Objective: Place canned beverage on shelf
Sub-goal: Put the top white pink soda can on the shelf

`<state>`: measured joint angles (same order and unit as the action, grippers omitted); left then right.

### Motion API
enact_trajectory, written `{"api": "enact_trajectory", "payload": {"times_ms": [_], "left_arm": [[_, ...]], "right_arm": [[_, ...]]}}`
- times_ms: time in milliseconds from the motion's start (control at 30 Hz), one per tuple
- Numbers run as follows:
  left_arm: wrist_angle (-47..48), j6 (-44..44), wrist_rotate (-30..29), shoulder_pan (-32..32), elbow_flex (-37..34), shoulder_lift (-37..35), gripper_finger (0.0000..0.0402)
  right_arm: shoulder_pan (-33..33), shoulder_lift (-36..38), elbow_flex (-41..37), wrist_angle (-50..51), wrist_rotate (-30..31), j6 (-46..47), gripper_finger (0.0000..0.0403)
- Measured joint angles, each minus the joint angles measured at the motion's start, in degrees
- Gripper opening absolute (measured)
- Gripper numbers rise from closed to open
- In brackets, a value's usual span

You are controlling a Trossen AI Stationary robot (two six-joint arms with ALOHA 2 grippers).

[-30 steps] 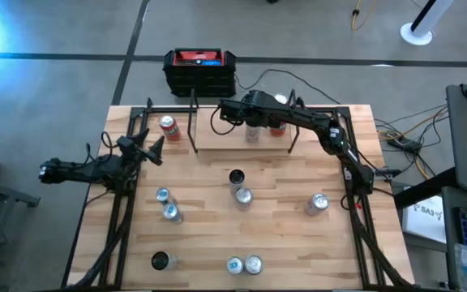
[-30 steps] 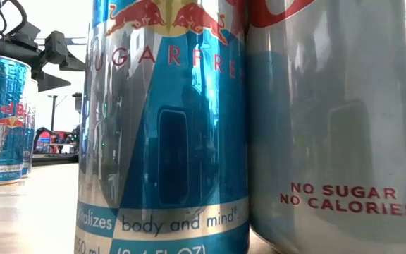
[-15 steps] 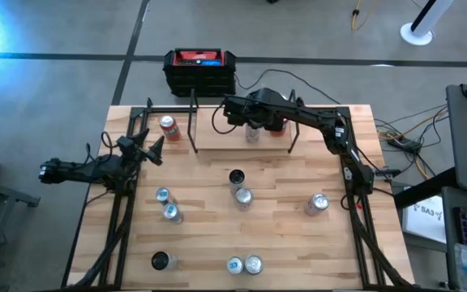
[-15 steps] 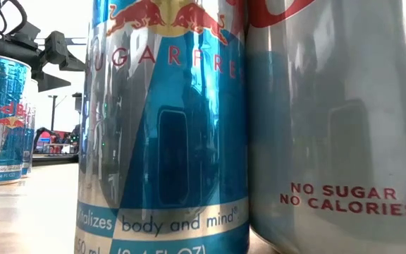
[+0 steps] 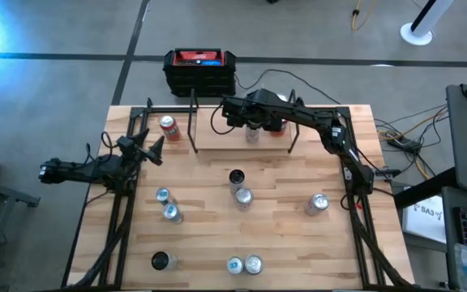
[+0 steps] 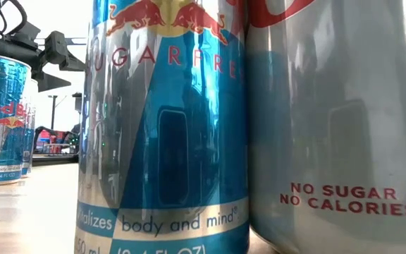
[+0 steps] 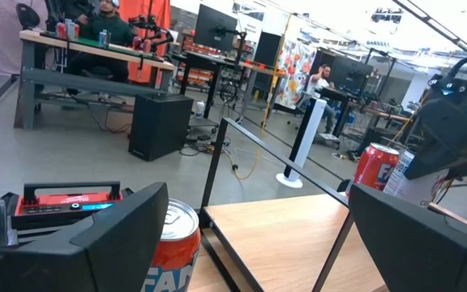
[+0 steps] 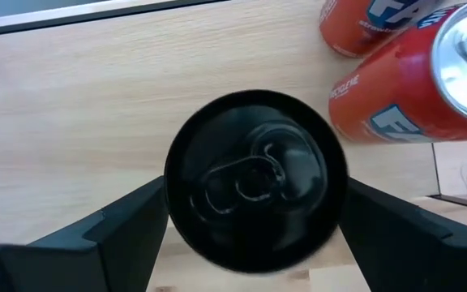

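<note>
The shelf (image 5: 217,139) is a light wood board on thin black posts at the table's far side. My right gripper (image 5: 252,126) reaches over it from the right, slanting down, shut on a black-topped can (image 8: 255,191) above the board (image 8: 79,105). Whether the can's base rests on the board is hidden. Two red cans (image 8: 412,89) (image 8: 362,24) stand on the shelf just right of it. My left gripper (image 5: 151,150) waits open at the table's left edge, pointing level toward the shelf (image 7: 290,231). My right gripper pinches the black-topped can between its two fingers, one on each side of the wall just below the rim (image 8: 170,203). The fingers (image 8: 128,223) come from above, slanting down. The can stands about upright in the hold, over the shelf board.
A red can (image 5: 167,126) stands on the table left of the shelf. Several more cans dot the near half, among them a black-topped one (image 5: 236,176) and a pair (image 5: 244,264) at the near edge that fills the low view. A black box with a red top (image 5: 199,69) sits beyond the table.
My right wrist has swung a little over the shelf, still shut on the can, which stays at the same spot above the board.
</note>
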<state>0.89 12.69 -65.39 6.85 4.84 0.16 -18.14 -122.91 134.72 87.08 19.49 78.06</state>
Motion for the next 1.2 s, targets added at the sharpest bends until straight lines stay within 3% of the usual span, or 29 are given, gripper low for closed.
{"api": "enact_trajectory", "payload": {"times_ms": [233, 467, 1200], "left_arm": [[0.0, 0.0, 0.0, 0.0, 0.0, 0.0, 0.0368], [0.0, 0.0, 0.0, 0.0, 0.0, 0.0, 0.0368], [0.0, 0.0, 0.0, 0.0, 0.0, 0.0, 0.0368]], "right_arm": [[0.0, -0.2, 0.0, -0.8, 0.0, -0.1, 0.0318], [0.0, -0.2, 0.0, -0.7, 0.0, 0.8, 0.0233], [-3.3, -0.2, 0.0, -1.0, 1.5, 0.1, 0.0233]]}}
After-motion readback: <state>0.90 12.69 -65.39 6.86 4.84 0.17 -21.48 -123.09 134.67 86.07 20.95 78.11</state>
